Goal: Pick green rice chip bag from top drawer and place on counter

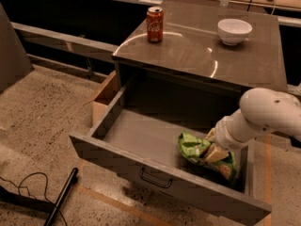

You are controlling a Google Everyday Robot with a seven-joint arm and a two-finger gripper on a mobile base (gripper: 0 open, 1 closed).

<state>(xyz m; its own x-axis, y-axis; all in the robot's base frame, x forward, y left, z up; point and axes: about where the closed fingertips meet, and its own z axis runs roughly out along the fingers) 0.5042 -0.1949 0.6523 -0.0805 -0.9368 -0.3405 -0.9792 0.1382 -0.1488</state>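
The green rice chip bag (pixel 194 149) lies crumpled on the floor of the open top drawer (pixel 141 135), at its right front. My gripper (pixel 212 142) comes down from the white arm (pixel 263 117) on the right and sits right on the bag's right half, hiding part of it. The counter (pixel 188 51) is the glossy grey-brown cabinet top behind and above the drawer.
A red soda can (pixel 154 24) stands at the counter's left rear and a white bowl (pixel 234 31) at its right rear. The drawer front carries a dark bar handle (pixel 155 178). A cardboard box (pixel 104 98) sits left of the cabinet; a black cable and rod (pixel 61 199) lie on the floor.
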